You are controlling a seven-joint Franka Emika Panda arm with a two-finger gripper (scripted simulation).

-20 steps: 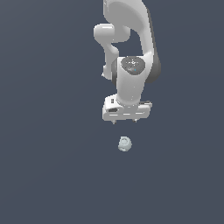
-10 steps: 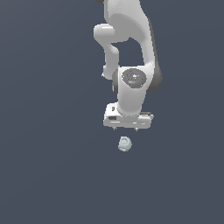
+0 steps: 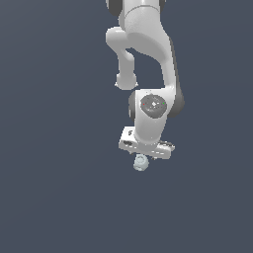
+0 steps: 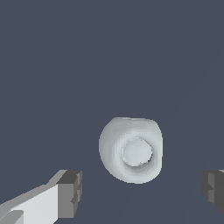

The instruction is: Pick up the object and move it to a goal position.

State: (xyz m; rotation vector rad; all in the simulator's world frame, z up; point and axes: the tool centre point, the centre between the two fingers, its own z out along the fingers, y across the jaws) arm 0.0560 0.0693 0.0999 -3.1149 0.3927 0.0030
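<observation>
The object (image 3: 141, 162) is a small pale grey-green lumpy thing with a ring-like top, lying on the dark grey floor. In the wrist view the object (image 4: 131, 149) fills the middle, its ring facing the camera. My white gripper (image 3: 144, 154) hangs directly above it, low and close, and does not hide it in the exterior view. In the wrist view the gripper (image 4: 142, 190) is open, with one dark fingertip (image 4: 70, 192) on each side of the object. The fingers do not touch it.
The flat dark grey floor (image 3: 54, 197) spreads all around. The white arm (image 3: 148, 59) rises above the gripper toward the top of the exterior view. No goal marker shows.
The gripper has come down toward the object over the last second and now sits just above it. The object has not moved.
</observation>
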